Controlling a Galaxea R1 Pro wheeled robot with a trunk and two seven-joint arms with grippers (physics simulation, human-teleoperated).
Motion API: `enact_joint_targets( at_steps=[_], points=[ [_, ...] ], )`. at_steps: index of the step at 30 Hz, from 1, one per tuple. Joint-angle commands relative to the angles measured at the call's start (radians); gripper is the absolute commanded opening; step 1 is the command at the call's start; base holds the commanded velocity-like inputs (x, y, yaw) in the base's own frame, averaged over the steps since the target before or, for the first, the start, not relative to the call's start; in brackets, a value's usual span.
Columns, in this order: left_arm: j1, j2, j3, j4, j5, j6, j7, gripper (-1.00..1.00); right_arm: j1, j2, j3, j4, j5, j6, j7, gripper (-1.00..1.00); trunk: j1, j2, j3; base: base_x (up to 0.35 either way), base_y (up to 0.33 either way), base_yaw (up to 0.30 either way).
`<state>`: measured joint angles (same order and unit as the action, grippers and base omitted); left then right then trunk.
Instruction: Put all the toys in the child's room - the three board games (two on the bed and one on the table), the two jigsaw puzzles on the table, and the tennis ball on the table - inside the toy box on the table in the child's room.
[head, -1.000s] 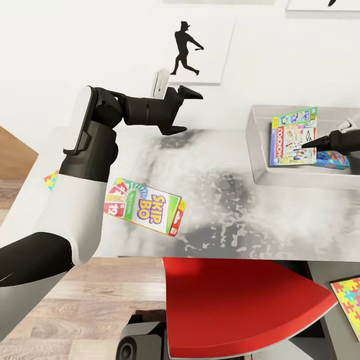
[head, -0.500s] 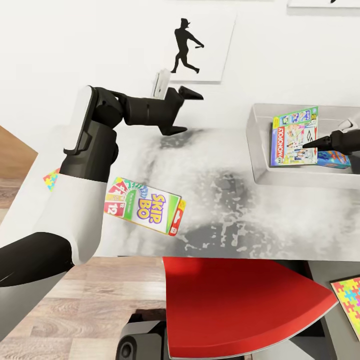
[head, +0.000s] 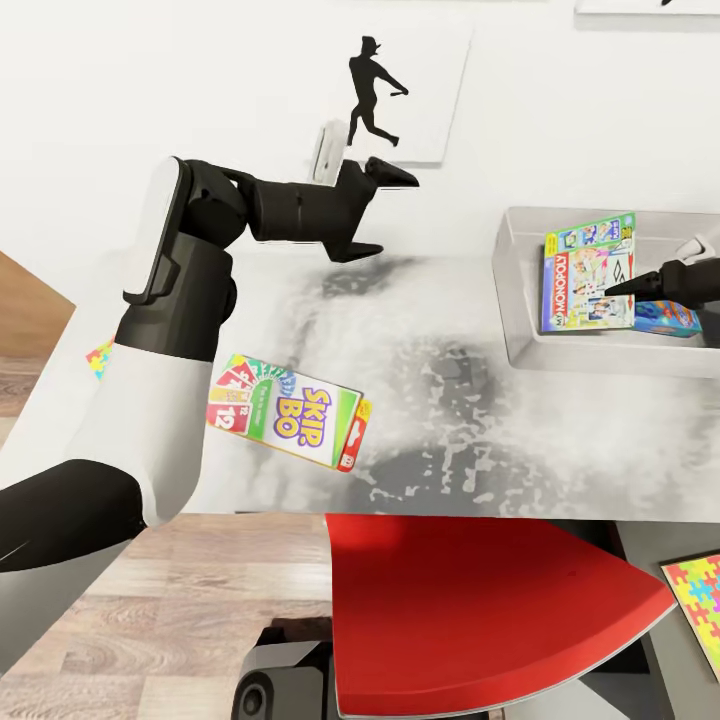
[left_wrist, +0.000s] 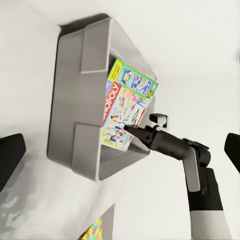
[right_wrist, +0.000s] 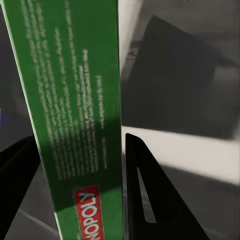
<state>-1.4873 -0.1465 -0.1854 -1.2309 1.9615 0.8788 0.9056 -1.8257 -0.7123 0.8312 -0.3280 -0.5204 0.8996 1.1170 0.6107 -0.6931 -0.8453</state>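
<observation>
The white-green-red SKIP BO board game lies flat near the front of the table. My left gripper hovers open and empty above the table's back edge. At the right stands the toy box, holding a blue board game. A green-edged board game leans tilted inside it, with my right gripper shut on its edge. One jigsaw puzzle peeks from behind my left arm. Another lies on a lower grey surface. The tennis ball is out of view.
A red chair is pushed in under the table's front edge, right below me. A baseball-player print hangs on the white wall behind the table. Wood-plank floor shows at the lower left.
My left gripper has risen a little and shifted right along the table's back edge. The right gripper and the green-edged game have barely moved.
</observation>
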Motion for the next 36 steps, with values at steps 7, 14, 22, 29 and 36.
enact_joint_targets(
  at_steps=[7,14,22,29,36],
  points=[
    [-0.028,-0.001,-0.005,-0.017,0.036,0.000,0.011,1.00,-0.002,-0.001,0.005,-0.003,-0.006,0.007,0.006,-1.00,0.000,-0.001,-0.001,0.000,0.000,0.000],
    [-0.037,-0.001,-0.017,-0.021,0.042,0.000,0.012,1.00,-0.003,-0.001,0.005,-0.003,-0.006,0.006,0.006,-1.00,0.000,-0.001,-0.001,0.000,0.000,0.000],
    [-0.042,-0.001,-0.027,-0.023,0.045,0.000,0.012,1.00,-0.003,-0.001,0.005,-0.003,-0.006,0.006,0.006,-1.00,0.000,-0.001,-0.005,0.000,0.000,0.000],
    [-0.043,-0.001,-0.030,-0.023,0.046,0.000,0.012,1.00,-0.003,-0.001,0.005,-0.003,-0.006,0.006,0.005,-1.00,0.000,-0.001,-0.013,0.000,0.000,0.000],
    [-0.043,-0.001,-0.031,-0.022,0.046,0.000,0.012,1.00,-0.003,-0.001,0.005,-0.003,-0.006,0.006,0.004,-1.00,0.000,-0.001,-0.024,0.000,0.000,0.000]
  ],
)
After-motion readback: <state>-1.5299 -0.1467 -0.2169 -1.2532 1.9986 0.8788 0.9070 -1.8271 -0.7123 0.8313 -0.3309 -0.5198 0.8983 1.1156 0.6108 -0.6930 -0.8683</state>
